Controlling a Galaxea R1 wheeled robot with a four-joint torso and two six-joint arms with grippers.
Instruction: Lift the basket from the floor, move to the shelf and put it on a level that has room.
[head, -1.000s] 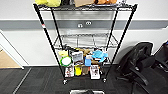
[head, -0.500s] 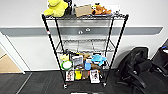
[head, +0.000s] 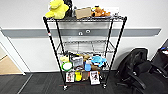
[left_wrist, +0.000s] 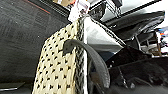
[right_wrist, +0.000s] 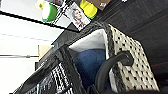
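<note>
The shelf is a tall black wire rack against the white wall, straight ahead in the head view. Its level, the second wire tier from the top, is bare. The tan woven basket hangs close in front of my left wrist, above dark carpet. Its dark loop handle runs into my left gripper. From the right wrist, the basket shows a white lining, a blue item and black bag-like stuff. Its other handle leads into my right gripper.
A yellow plush toy and a cardboard box sit on the top tier. The two lower tiers are crowded with small items. A black office chair stands right of the rack. A doorway with tan floor lies at the left.
The head camera has shifted, so the rack now sits lower and smaller in the picture, with its top tier and the plush toy fully in view.
</note>
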